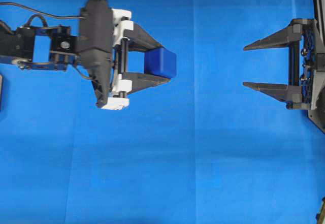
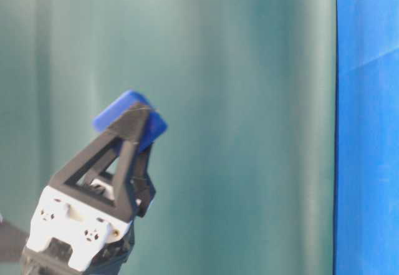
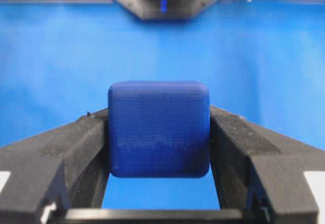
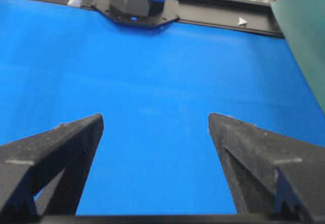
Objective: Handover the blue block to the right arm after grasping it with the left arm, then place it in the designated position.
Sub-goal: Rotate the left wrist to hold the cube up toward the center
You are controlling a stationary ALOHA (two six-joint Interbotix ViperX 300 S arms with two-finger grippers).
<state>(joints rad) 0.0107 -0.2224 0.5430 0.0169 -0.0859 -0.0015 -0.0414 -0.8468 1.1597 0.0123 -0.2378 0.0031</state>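
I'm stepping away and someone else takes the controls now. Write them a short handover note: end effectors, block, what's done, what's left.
Left end effector, the one with white brackets: shut on the small dark-blue cube with rounded corners, gripped between both fingertips and lifted off the blue cloth.
Right end effector, all black: open, empty, fingers pointing toward the cube, with a clear gap of cloth between them.
Done: the left arm's grasp.
Left: bring the two end effectors together, close the right one on the cube, release the left, then place the cube. No marked placing spot is visible in these views.
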